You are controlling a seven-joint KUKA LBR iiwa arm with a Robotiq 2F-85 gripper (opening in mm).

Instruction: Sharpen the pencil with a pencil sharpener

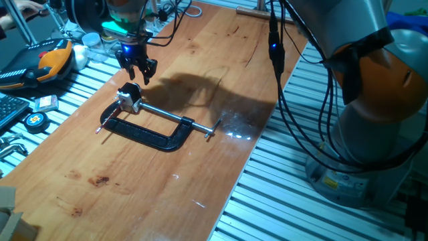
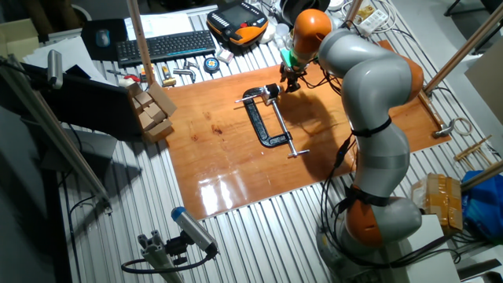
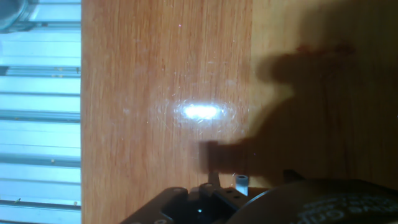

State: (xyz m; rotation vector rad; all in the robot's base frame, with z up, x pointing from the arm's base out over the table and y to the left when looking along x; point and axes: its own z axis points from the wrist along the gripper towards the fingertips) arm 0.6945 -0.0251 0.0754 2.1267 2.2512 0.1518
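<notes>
Nearest: black C-clamp (image 1: 150, 136) flat on wooden board (image 1: 200, 73), below gripper (image 1: 139, 72) and off to one side; pencil sharpener (image 1: 129, 98) held at clamp's screw end, directly beneath fingertips, apart from them; fingers spread, nothing between them; thin dark stick, judged the pencil (image 1: 103, 123), sticking out of sharpener, across clamp frame. Step judged: approach, pencil not yet taken. Next move calls for shifting past sharpener, descending, closing squarely across slim shaft.

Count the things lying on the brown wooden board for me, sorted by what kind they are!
Black C-clamp: 1
Silvery pencil sharpener, held in the clamp: 1
Thin pencil: 1
Total: 3
The gripper hangs above the board, so it is not counted.
</notes>
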